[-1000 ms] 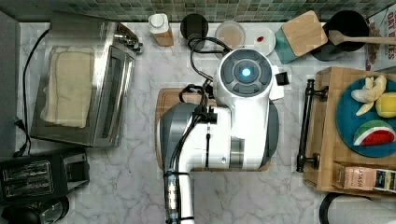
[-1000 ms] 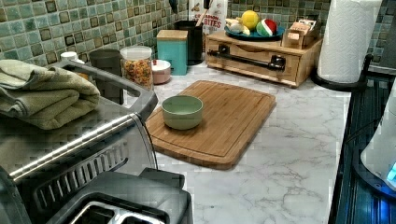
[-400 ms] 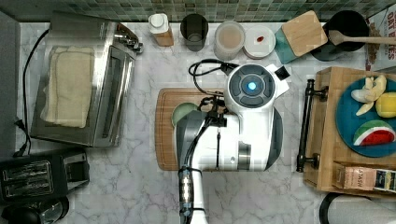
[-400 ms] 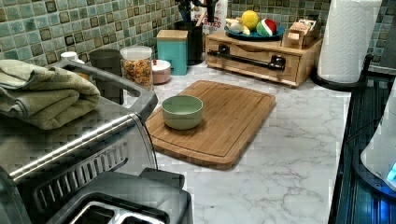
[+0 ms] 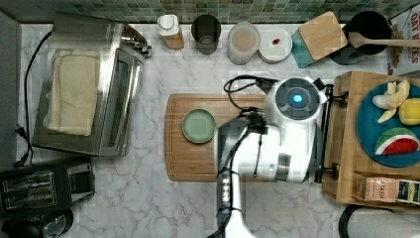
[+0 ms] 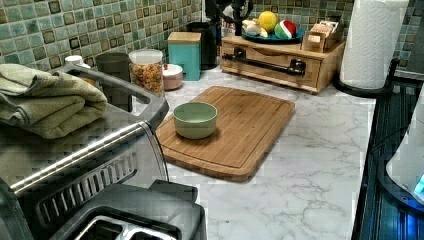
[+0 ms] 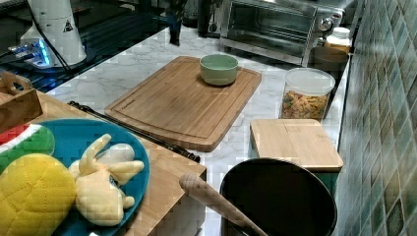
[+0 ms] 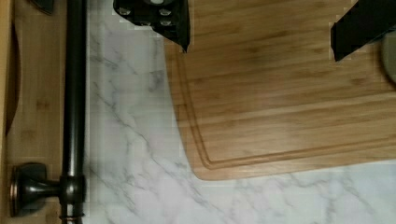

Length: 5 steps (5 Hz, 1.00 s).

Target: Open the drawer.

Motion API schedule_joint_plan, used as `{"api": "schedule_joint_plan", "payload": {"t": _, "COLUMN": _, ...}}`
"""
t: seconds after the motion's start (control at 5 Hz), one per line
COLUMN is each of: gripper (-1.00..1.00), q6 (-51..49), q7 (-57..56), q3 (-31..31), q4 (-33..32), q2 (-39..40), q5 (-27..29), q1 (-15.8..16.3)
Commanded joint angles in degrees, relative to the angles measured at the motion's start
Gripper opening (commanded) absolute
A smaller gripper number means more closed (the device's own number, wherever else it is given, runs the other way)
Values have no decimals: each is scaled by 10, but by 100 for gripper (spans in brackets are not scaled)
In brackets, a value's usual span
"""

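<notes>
So the drawer (image 6: 272,65) is shut, sitting in the wooden box unit (image 5: 346,148) at the right edge of the top view and at upper center in the left view. We can see its long black bar handle (image 8: 74,93) running down the left side of the wrist view, with one round mount near the lower left corner.

The gripper (image 8: 259,28) hangs over the near end of the bamboo cutting board (image 5: 181,158), just beside the handle but not touching it. We see the two dark fingertips (image 8: 161,18) well apart at the upper edge of the wrist view, nothing between them, so it's spread wide.

In the top view the white arm (image 5: 277,144) covers the board's right half. A green bowl (image 5: 199,126) sits on the board's left part. On top of the box unit there's a blue plate (image 5: 366,124) of toy fruit. A toaster oven (image 5: 94,89) sits at the top view's left with a folded towel (image 5: 72,91) on it.
</notes>
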Motion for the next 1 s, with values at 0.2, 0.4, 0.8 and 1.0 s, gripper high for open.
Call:
{"api": "schedule_joint_plan", "payload": {"t": 0.2, "gripper": 100, "q6": 91, "q7": -24, "q3": -41, "q4": -30, "q2": -6, "q5": -89, "q1": -45}}
{"api": "schedule_joint_plan", "payload": {"t": 0.4, "gripper": 100, "q6": 148, "q7": -23, "q3": -38, "q4": -55, "q2": -2, "q5": -115, "q1": -57}}
{"api": "schedule_joint_plan", "payload": {"t": 0.8, "gripper": 100, "q6": 199, "q7": -61, "q3": -55, "q4": -45, "q2": 36, "q5": -135, "q1": -66}}
{"api": "schedule_joint_plan", "payload": {"t": 1.0, "gripper": 100, "q6": 174, "q7": -83, "q3": -60, "q4": -19, "q2": 61, "q5": -129, "q1": -73}}
